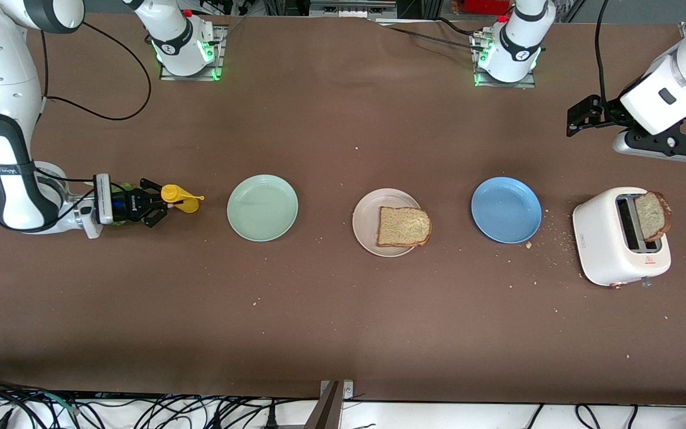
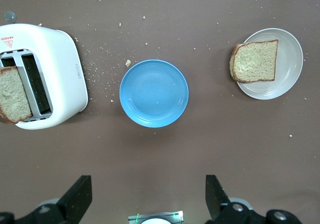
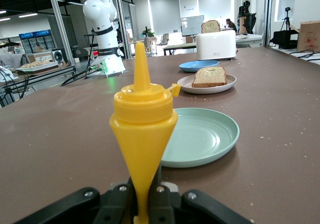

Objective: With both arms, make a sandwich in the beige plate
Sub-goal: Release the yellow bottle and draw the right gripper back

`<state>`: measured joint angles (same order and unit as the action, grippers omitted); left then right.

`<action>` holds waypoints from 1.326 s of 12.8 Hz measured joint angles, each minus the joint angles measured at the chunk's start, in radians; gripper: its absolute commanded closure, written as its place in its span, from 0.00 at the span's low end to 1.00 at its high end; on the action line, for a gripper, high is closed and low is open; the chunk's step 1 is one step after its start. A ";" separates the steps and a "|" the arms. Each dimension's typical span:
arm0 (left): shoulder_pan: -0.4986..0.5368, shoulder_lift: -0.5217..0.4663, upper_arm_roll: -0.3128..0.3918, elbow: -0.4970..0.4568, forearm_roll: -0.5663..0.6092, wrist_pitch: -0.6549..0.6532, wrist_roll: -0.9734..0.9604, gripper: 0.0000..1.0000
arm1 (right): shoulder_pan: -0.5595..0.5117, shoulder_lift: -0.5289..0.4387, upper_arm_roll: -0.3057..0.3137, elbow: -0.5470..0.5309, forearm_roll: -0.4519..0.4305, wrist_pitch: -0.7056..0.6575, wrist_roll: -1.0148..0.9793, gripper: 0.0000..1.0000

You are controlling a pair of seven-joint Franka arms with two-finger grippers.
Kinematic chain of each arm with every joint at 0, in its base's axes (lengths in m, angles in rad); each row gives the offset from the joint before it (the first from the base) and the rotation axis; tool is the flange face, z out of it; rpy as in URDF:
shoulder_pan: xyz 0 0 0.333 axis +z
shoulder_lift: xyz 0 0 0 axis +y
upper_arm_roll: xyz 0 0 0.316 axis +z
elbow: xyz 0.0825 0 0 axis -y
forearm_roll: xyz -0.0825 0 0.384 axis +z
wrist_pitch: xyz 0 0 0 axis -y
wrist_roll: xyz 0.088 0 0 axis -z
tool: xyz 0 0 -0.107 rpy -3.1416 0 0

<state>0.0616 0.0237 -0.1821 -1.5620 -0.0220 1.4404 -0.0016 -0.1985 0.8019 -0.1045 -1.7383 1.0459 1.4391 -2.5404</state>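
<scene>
Right gripper (image 1: pixel 161 205), at the front view's middle left, is clamped on a yellow squeeze bottle (image 1: pixel 177 198). Left gripper (image 1: pixel 581 116), upper right, hangs spread wide and empty. Beige plate (image 1: pixel 367 221), centre frame, carries one speckled bread slice (image 1: pixel 403 227) overhanging its rim.

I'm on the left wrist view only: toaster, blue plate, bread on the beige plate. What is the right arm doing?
Observer: The right claw is shut on a yellow squeeze bottle, low at the right arm's end of the table.
Operator: Anything between that and the beige plate?
Observer: A mint-green plate with nothing on it, beside the beige plate.
Operator: Which way is the bottle aimed?
Observer: It is upright, nozzle pointing up.
</scene>
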 measured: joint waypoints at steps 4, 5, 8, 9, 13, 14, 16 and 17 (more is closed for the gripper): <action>0.000 0.000 0.000 0.000 0.000 0.000 0.000 0.00 | 0.000 0.011 0.000 0.009 0.004 0.005 -0.011 0.33; 0.000 0.000 0.000 0.000 0.000 0.000 0.000 0.00 | 0.000 0.011 0.000 0.012 0.006 0.005 -0.010 0.23; 0.000 0.000 0.000 0.000 0.000 0.000 -0.001 0.00 | 0.000 0.011 0.000 0.015 0.007 0.005 0.039 0.02; 0.000 0.000 0.000 0.000 0.000 0.000 -0.001 0.00 | 0.000 0.011 0.000 0.015 0.007 0.004 0.076 0.02; 0.000 0.000 0.000 0.000 0.000 0.000 -0.002 0.00 | -0.006 0.011 -0.047 0.066 -0.016 0.002 0.278 0.02; 0.000 0.000 0.000 0.000 0.000 0.000 -0.002 0.00 | -0.008 0.009 -0.069 0.087 -0.046 0.001 0.333 0.02; 0.000 0.000 0.000 0.000 0.000 0.000 -0.002 0.00 | -0.011 -0.001 -0.122 0.124 -0.113 -0.001 0.435 0.02; 0.000 0.000 0.000 0.000 0.000 0.000 -0.002 0.00 | -0.012 -0.011 -0.148 0.146 -0.155 -0.003 0.482 0.02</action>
<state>0.0618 0.0237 -0.1820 -1.5619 -0.0220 1.4404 -0.0041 -0.2107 0.7908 -0.2521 -1.5927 0.8909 1.4363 -2.0584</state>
